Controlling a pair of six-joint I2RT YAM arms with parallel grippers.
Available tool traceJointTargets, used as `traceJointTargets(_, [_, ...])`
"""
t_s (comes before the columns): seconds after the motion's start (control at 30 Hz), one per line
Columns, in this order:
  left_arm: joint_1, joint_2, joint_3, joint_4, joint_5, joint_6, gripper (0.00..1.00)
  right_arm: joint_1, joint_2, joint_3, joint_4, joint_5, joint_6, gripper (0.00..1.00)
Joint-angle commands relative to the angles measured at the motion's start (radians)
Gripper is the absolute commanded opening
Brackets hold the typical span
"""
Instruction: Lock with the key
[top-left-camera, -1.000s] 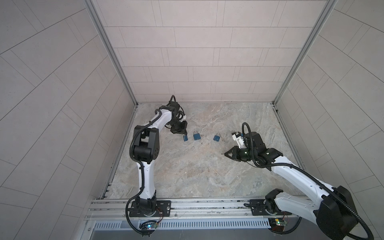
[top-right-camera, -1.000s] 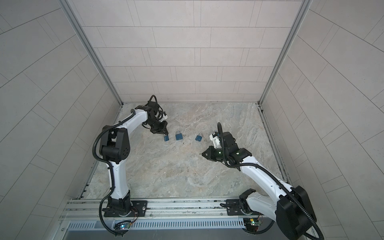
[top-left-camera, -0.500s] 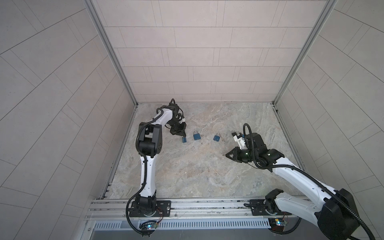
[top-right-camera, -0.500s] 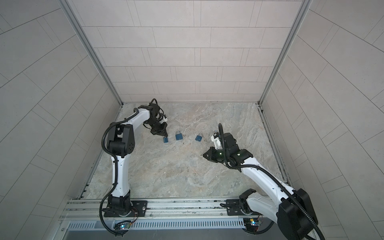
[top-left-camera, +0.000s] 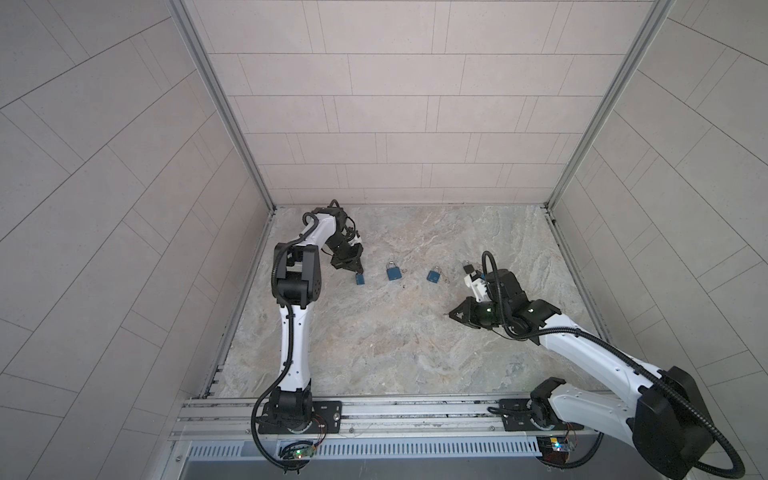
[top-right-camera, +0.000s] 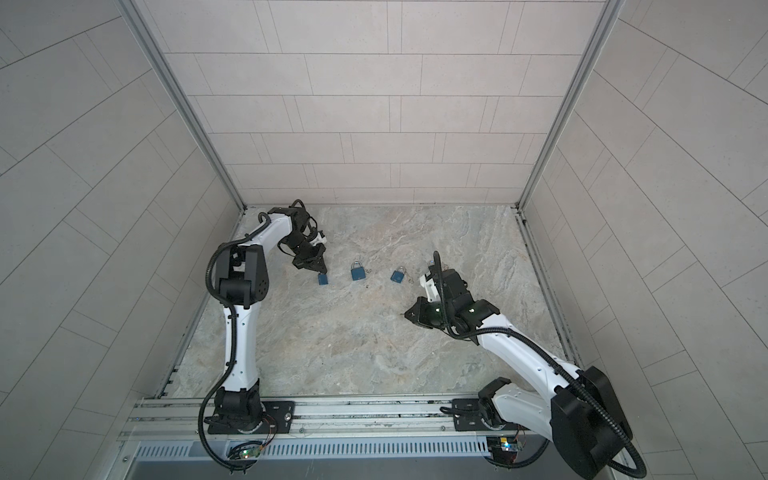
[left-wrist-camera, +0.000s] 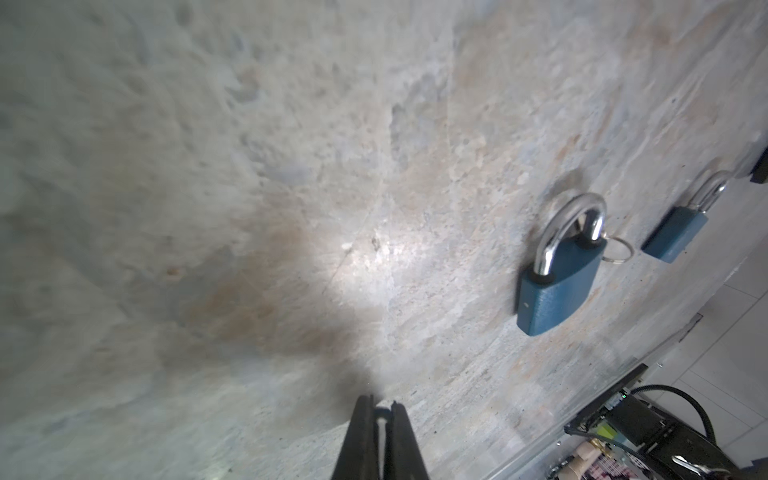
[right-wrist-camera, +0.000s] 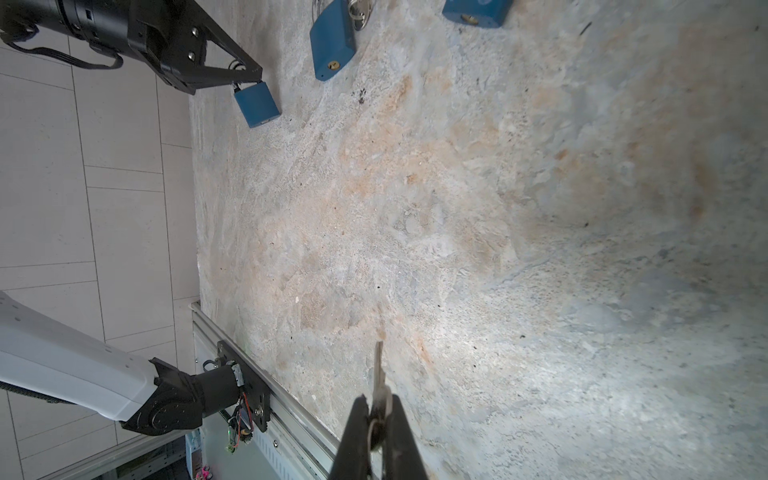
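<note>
Left end effector (top-left-camera: 355, 272) pressed together on the shackle of the leftmost blue padlock (top-left-camera: 360, 279) at the left rear of the tabletop (top-left-camera: 374, 340), right end effector (right-wrist-camera: 380, 409) pinching the key (right-wrist-camera: 378, 370) by its head, blade sticking out, well apart from that padlock.

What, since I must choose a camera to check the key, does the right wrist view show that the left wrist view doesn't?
Only the right wrist view: the key clamped in the right pincer, and the blue body of the third padlock, gripped at its shackle end by the left pincer. Only the left wrist view: the steel shackle of the middle padlock. Both: the middle padlock, the far padlock and the stone table.
</note>
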Motion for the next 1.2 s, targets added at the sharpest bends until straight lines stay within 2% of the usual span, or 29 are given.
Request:
traceJointTargets(0.0, [-0.003, 0.01, 0.027, -0.066, -0.017, 0.043, 0.0, 0.009, 0.008, -0.003, 0.027, 0.018, 0.012, 0.0])
traceJointTargets(0.13, [-0.002, 0.036, 0.061, -0.084, -0.051, 0.028, 0.0, 0.022, 0.012, -0.003, 0.037, 0.019, 0.013, 0.0])
traceJointTargets(0.27, [-0.003, 0.057, 0.098, -0.103, -0.082, 0.012, 0.11, 0.031, 0.008, -0.007, 0.04, 0.021, 0.016, 0.0])
traceJointTargets(0.37, [-0.002, 0.065, 0.112, -0.108, -0.102, 0.008, 0.14, 0.038, 0.0, -0.008, 0.037, 0.023, 0.016, 0.0])
traceJointTargets(0.67, [-0.003, 0.109, 0.158, -0.114, -0.12, -0.021, 0.16, 0.052, -0.034, -0.01, 0.029, 0.036, 0.024, 0.0])
traceJointTargets(0.9, [-0.003, 0.117, 0.185, -0.123, -0.137, -0.033, 0.24, 0.064, -0.037, -0.004, 0.017, 0.05, 0.021, 0.0])
traceJointTargets(0.97, [-0.003, 0.121, 0.203, -0.135, -0.147, -0.035, 0.35, 0.068, -0.037, -0.002, 0.019, 0.055, 0.023, 0.0])
traceJointTargets(1.07, [-0.001, 0.128, 0.236, -0.149, -0.157, -0.041, 0.36, 0.071, -0.039, -0.001, 0.019, 0.058, 0.026, 0.0])
traceJointTargets(1.17, [0.001, 0.138, 0.275, -0.169, -0.175, -0.049, 0.49, 0.073, -0.044, -0.001, 0.019, 0.064, 0.027, 0.0])
